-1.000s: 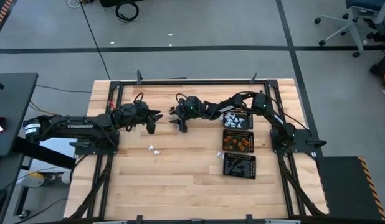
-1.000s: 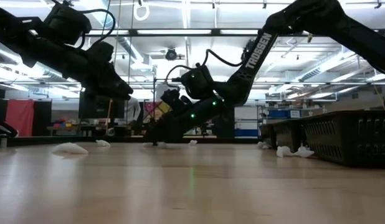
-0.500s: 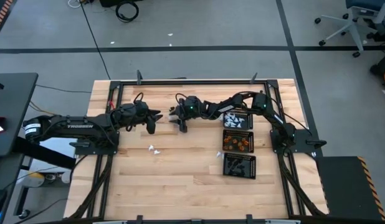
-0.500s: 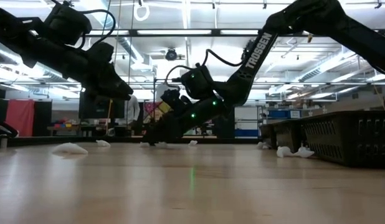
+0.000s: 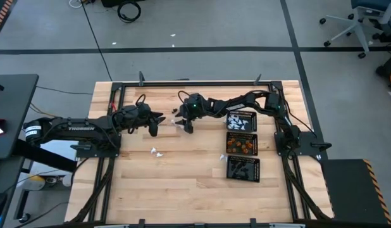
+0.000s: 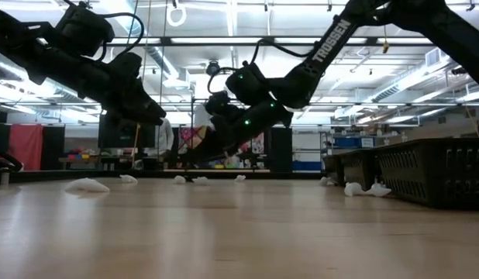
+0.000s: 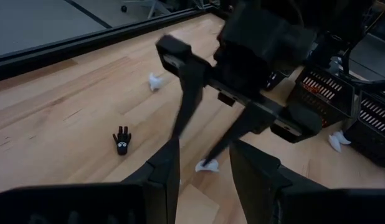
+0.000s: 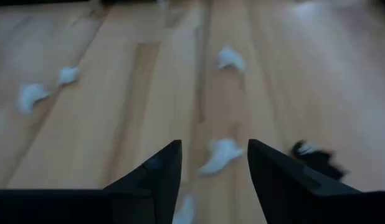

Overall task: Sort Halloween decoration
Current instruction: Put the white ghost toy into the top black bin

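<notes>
We find the right gripper (image 5: 185, 124) raised above the middle far part of the light wooden desk (image 5: 183, 171), its two dark fingers (image 8: 156, 171) standing apart with nothing between them. Below it on the desk lie a small white trinket (image 8: 221, 154) and a small black trinket (image 8: 312, 155).

The left gripper (image 5: 154, 125) hangs just beside it, well clear of the desk; its fingers (image 7: 164, 171) stand apart and grip nothing. More small white trinkets (image 5: 157, 152) lie scattered nearer the front.

Three square black mesh trays stand in a row on the right: the far tray (image 5: 242, 113) holds white pieces, the middle tray (image 5: 241, 135) orange pieces, the near tray (image 5: 243, 178) black pieces.
</notes>
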You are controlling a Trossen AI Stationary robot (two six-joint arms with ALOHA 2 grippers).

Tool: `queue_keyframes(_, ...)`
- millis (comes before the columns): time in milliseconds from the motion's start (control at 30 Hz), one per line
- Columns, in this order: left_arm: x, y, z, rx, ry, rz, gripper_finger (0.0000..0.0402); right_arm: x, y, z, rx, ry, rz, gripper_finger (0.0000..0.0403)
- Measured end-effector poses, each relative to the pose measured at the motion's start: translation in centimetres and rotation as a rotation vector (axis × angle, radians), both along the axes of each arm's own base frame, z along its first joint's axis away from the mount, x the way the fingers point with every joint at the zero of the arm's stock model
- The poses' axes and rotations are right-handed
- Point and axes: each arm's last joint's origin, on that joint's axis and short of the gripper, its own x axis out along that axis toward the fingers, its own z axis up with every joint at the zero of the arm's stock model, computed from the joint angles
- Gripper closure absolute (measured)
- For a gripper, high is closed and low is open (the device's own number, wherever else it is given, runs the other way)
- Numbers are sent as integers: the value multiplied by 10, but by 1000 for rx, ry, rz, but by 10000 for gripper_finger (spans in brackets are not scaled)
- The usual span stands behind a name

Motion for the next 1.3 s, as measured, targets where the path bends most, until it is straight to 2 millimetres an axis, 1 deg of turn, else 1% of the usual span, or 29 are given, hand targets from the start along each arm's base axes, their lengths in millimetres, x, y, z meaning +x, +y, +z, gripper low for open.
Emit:
queue_keyframes(200, 0, 0, 0, -1, 0, -1, 276, -4, 14, -12, 24, 33, 35, 215)
queue_keyframes(367, 0, 0, 0, -2, -1, -3, 276, -8, 26, -22, 1, 12, 42, 215)
queue_keyframes(533, 0, 0, 0, -2, -1, -3, 276, -14, 27, -28, -24, -32, 10, 215)
queue_keyframes(733, 0, 0, 0, -2, -1, -3, 276, -16, 26, -47, -28, -6, 21, 216)
queue_keyframes(833, 0, 0, 0, -6, -4, -4, 276, -16, 28, -48, -27, 4, 23, 220)
queue_keyframes(1000, 0, 0, 1, -9, -12, -4, 276, -16, 27, -48, -25, 12, 6, 245)
queue_keyframes(1300, 0, 0, 1, -15, -15, -1, 276, -17, 24, -49, -7, 22, 15, 322)
